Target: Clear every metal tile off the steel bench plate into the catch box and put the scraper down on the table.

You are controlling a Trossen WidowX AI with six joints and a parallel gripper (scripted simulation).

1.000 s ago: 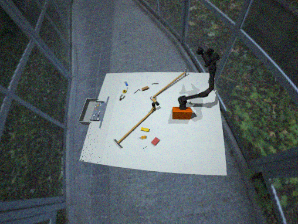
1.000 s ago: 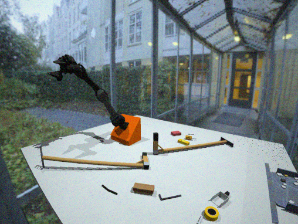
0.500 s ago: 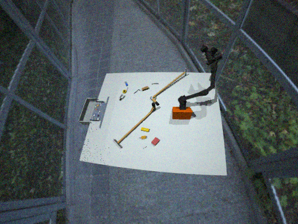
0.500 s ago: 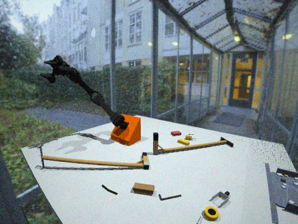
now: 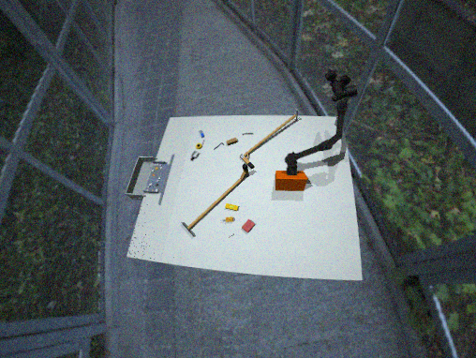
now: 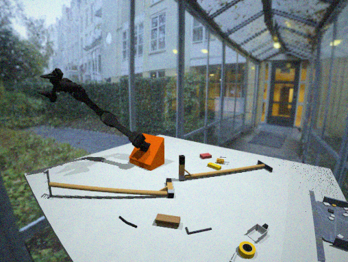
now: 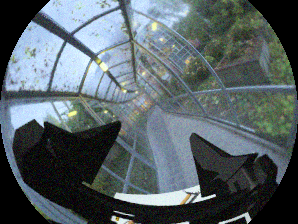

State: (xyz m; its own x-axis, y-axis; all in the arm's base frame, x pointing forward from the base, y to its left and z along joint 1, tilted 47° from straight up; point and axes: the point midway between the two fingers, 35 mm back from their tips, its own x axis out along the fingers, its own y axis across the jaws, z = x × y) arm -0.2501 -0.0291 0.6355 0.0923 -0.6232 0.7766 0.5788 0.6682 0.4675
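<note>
The steel bench plate (image 5: 150,173) (image 6: 320,219) is at the table's far left in the top view, with several small metal tiles (image 6: 331,217) on it. The catch box (image 5: 135,175) adjoins its outer end. One long wooden-handled tool (image 5: 215,202) (image 6: 226,171) with a flat dark crosspiece lies on the table. A second (image 5: 272,136) (image 6: 109,189) lies with its thin head upright near the back edge. Which is the scraper is hard to tell. My gripper (image 5: 337,78) (image 6: 40,84) (image 7: 157,131) is open and empty, raised high beyond the robot base, away from both tools.
The orange base (image 5: 290,181) (image 6: 151,154) stands near both tool grips. A brown block (image 5: 231,141) (image 6: 167,221), yellow tape roll (image 5: 199,146) (image 6: 246,249), yellow block (image 5: 231,206) (image 6: 214,166) and red block (image 5: 248,226) (image 6: 205,156) lie about. A thin strip (image 5: 167,180) (image 6: 316,226) borders the plate.
</note>
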